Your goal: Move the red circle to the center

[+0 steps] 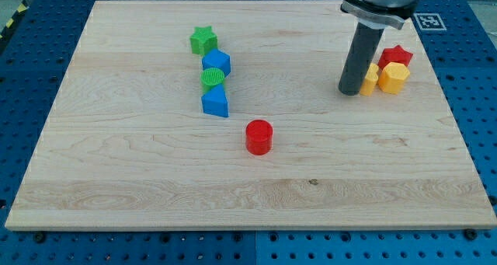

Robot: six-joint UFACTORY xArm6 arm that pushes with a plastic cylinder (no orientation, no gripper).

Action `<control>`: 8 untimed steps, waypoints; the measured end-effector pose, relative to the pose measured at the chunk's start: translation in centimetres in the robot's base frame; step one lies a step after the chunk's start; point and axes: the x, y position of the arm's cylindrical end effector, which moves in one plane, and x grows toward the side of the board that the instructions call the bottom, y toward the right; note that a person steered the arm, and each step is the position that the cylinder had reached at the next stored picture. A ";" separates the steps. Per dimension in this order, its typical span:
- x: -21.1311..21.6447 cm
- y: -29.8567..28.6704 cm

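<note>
Because the arm ends in a plain dark rod, there is no claw to open or close and nothing is held; the tip (pixel 350 92) rests on the desk (pixel 116 172) toward the view's upper right, just beside a yellow block (pixel 371 78), with a second yellow block (pixel 394 77) and a red star (pixel 397 56) close behind those. The red circle (pixel 258 137) stands alone slightly below the desk's middle, well apart from the tip.

To do the step well, the tip would probably need to travel round to the view's bottom side of the red circle and nudge it a short way toward the view's top, pressing squarely on its lower face so the round block does not roll off sideways. Only a small push looks necessary.

A column of blocks lies to the circle's upper left: green star (pixel 203 40), blue block (pixel 217 62), green round block (pixel 212 78) and blue block (pixel 216 102). The desk is open to the circle's right and below, and every edge is far from it.
</note>
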 end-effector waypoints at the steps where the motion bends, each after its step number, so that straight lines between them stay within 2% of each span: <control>1: -0.8 0.9; 3: -1.7 1.8; 5: -0.3 -6.8; 7: 0.7 -6.8; 8: 4.6 -5.1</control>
